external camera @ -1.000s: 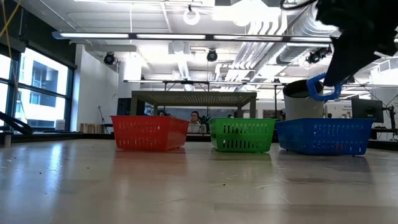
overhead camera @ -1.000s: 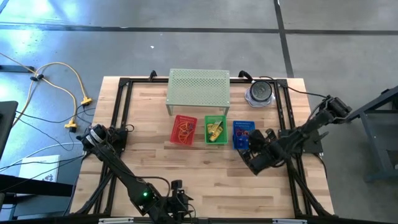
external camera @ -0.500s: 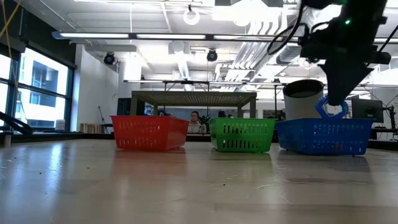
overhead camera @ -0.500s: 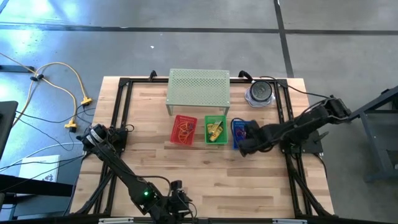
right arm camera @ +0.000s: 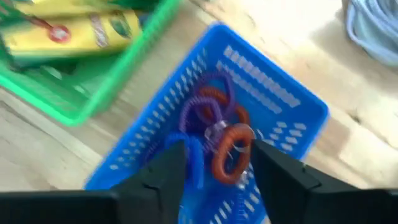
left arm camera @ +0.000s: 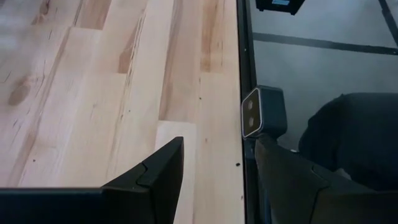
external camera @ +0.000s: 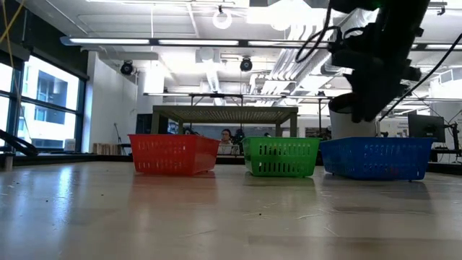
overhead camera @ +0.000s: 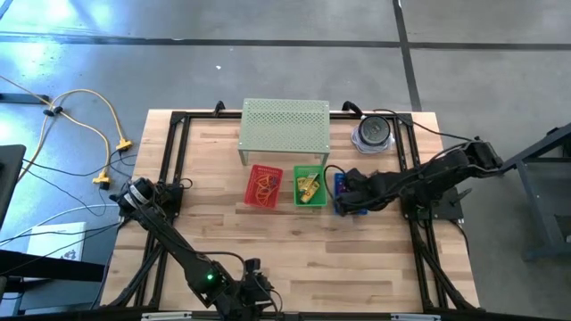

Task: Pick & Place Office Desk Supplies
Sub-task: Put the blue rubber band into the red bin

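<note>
release step in hand, by my reading: the right claw hangs over the blue plastic mesh basket, fingers apart with nothing clamped, and a blue coiled loop lies just beneath them among purple and orange coils. yellow rectangular boxes sit in the green mesh basket beside it. the left claw waits at the wooden bench's near edge, fingers apart, empty. next move calls for lifting the right arm clear.

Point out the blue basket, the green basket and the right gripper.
blue basket (right arm camera: 283, 102): right wrist view, far rim corner.
green basket (external camera: 281, 157): low view, front wall.
right gripper (right arm camera: 214, 180): right wrist view, gap between the open fingertips, over the blue basket.
</note>
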You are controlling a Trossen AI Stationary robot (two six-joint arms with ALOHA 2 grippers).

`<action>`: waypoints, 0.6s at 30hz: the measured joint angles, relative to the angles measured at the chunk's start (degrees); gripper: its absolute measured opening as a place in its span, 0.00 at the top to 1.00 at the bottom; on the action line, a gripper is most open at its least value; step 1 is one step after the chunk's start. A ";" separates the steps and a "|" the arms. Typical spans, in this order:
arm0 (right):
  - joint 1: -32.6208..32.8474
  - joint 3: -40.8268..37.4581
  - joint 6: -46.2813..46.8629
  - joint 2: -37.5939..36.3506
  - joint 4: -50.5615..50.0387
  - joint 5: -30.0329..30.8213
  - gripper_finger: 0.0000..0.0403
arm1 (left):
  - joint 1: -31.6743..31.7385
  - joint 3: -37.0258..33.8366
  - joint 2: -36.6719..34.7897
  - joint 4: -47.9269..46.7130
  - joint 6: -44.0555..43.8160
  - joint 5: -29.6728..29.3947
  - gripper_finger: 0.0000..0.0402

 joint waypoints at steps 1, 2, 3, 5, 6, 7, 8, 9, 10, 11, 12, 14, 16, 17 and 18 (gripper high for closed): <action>0.00 0.00 -0.54 0.00 0.91 0.88 0.56 | 0.00 0.00 0.00 -0.39 -0.46 0.00 0.53; 0.00 0.00 -1.20 0.00 1.69 1.72 0.54 | 0.00 0.00 0.00 -0.89 -0.95 0.00 0.53; 0.00 0.00 -1.82 0.00 2.33 2.46 0.52 | 0.00 0.00 0.00 -1.43 -1.47 0.00 0.53; 0.00 0.00 -3.16 -0.34 3.97 3.18 0.51 | 0.00 0.00 -0.30 -3.34 -2.51 0.04 0.53; 0.00 0.00 -3.79 -0.60 4.76 3.09 0.50 | 0.00 0.00 -0.65 -4.40 -2.78 0.46 0.53; 0.12 0.00 -4.51 -0.90 5.58 2.93 0.50 | 0.02 0.00 -1.15 -5.48 -3.04 0.80 0.53; 0.39 0.00 -4.96 -1.43 6.48 2.88 0.50 | 0.00 0.00 -1.93 -7.23 -4.05 1.15 0.53; 0.81 0.00 -5.53 -2.03 7.48 2.89 0.51 | 0.00 0.00 -2.82 -9.45 -5.72 1.75 0.53; 1.43 0.00 -6.15 -2.62 8.60 2.90 0.51 | 0.00 0.00 -3.64 -11.67 -7.65 2.37 0.53; 2.23 0.00 -6.32 -3.27 9.75 2.90 0.51 | -0.03 0.00 -4.54 -14.13 -9.84 3.58 0.53; 3.04 0.00 -6.32 -4.04 11.00 2.88 0.51 | -0.19 0.02 -5.40 -17.56 -12.30 5.12 0.53; 5.10 0.00 -6.78 -5.03 13.81 3.13 0.52 | -0.53 0.00 -6.74 -24.66 -17.77 8.63 0.53; 7.45 0.00 -8.07 -5.90 17.23 3.27 0.52 | -1.25 0.02 -7.36 -31.30 -21.39 12.54 0.53; 8.76 0.00 -8.82 -6.11 18.98 3.29 0.52 | -1.68 0.02 -7.41 -35.08 -21.73 14.40 0.53; 10.06 0.00 -9.58 -6.16 21.10 3.36 0.52 | -2.18 -0.01 -7.41 -38.48 -21.29 15.93 0.53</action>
